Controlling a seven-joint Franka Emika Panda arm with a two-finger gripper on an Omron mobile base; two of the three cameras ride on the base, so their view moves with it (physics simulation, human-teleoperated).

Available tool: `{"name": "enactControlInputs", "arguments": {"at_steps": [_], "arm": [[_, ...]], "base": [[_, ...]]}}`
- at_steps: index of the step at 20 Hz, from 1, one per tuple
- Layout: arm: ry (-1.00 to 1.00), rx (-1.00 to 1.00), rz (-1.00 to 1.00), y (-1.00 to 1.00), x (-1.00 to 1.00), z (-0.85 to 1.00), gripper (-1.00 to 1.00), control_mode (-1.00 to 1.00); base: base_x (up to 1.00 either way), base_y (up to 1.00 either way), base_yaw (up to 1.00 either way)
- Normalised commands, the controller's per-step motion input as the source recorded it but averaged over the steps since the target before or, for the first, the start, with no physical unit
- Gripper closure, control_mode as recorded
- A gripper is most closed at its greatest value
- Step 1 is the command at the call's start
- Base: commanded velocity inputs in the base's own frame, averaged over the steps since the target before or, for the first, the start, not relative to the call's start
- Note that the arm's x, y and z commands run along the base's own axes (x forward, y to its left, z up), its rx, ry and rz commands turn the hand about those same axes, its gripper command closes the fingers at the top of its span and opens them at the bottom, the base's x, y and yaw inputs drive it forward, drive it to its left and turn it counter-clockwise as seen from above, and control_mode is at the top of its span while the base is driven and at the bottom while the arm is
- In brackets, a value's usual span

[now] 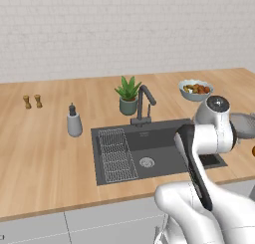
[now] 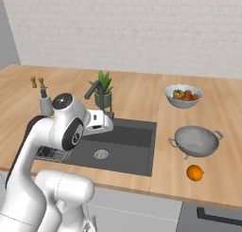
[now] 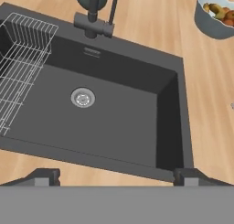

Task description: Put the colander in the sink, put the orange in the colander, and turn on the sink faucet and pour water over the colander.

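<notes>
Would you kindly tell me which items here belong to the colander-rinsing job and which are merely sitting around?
For the job:
colander, on the counter
orange, in front of it
sink
sink faucet

Just lying about:
fruit bowl
potted plant
soap bottle
wire rack in the basin
two small shakers

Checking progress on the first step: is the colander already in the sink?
No, the colander sits on the wooden counter right of the sink, with the orange beside it.
</notes>
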Motion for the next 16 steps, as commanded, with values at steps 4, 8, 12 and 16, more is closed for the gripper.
{"name": "enactControlInputs", "arguments": {"at_steps": [4, 8, 12, 16], "arm": [[-0.07, 0.09, 0.00, -0.28, -0.24, 0.00, -1.00, -1.00], [-0.04, 0.14, 0.00, -0.41, -0.20, 0.00, -1.00, -1.00], [-0.01, 0.14, 0.00, -0.47, -0.15, 0.00, -1.00, -1.00], [0.00, 0.10, 0.00, -0.54, -0.01, 0.00, -1.00, -1.00]], "base": [[0.00, 0.00, 0.00], [0.00, 0.00, 0.00], [0.00, 0.00, 0.00], [0.00, 0.00, 0.00]]}}
